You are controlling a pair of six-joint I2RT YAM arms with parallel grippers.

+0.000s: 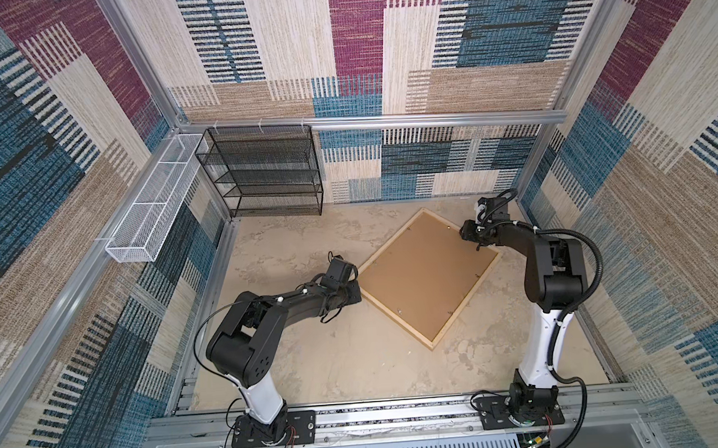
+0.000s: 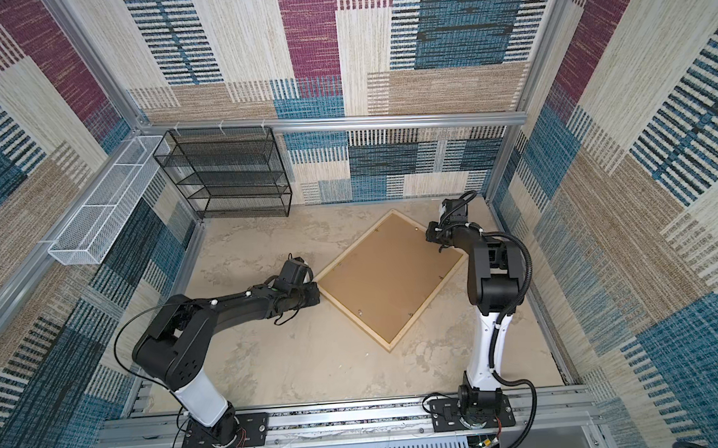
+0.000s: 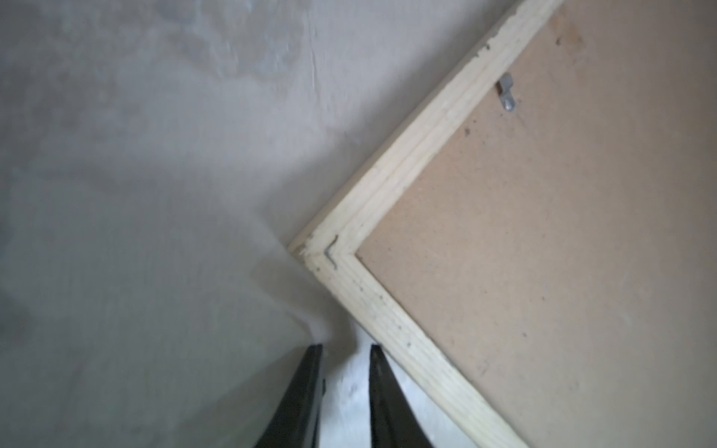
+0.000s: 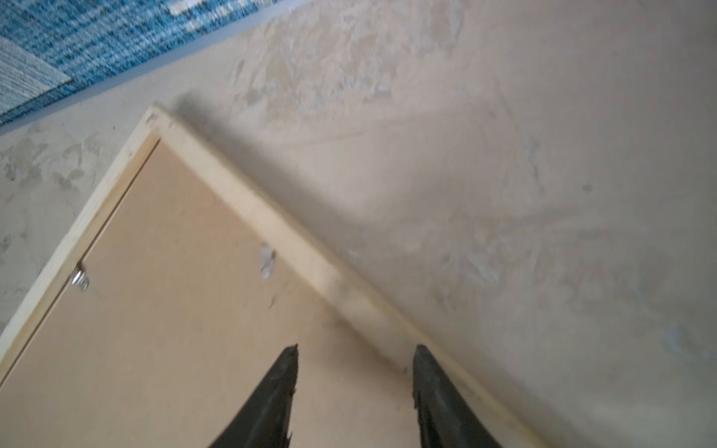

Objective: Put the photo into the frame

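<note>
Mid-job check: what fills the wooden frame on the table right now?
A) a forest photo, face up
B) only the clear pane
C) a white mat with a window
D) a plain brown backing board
D: the left wrist view shows a plain brown backing board filling the frame, a metal tab over its edge; both top views agree.

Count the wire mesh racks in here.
2. The black mesh shelf stands against the back wall, at left; the white mesh basket hangs along the left wall. None seems hidden.
</note>
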